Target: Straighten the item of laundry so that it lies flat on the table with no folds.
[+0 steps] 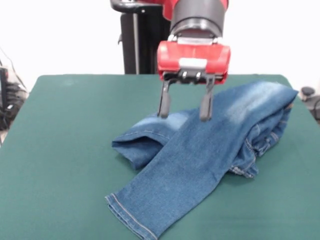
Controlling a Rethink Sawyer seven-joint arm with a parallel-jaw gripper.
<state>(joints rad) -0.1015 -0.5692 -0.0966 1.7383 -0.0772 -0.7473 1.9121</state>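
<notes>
The small blue denim jeans (210, 150) lie crumpled on the dark green table (65, 150), right of centre. One leg runs down toward the near edge with its hem at the bottom. The other leg is folded under, poking out to the left. The waist end is bunched up at the right. My red gripper (185, 107) hangs open over the jeans' upper middle, its two dark fingers (164, 105) spread apart with nothing between them. Their tips show against the pale faded patch; their height over it and contact cannot be judged.
The table's left third is bare green cloth. The jeans' bunched end reaches close to the table's right edge. Dark cables and gear sit beyond the left and right table edges.
</notes>
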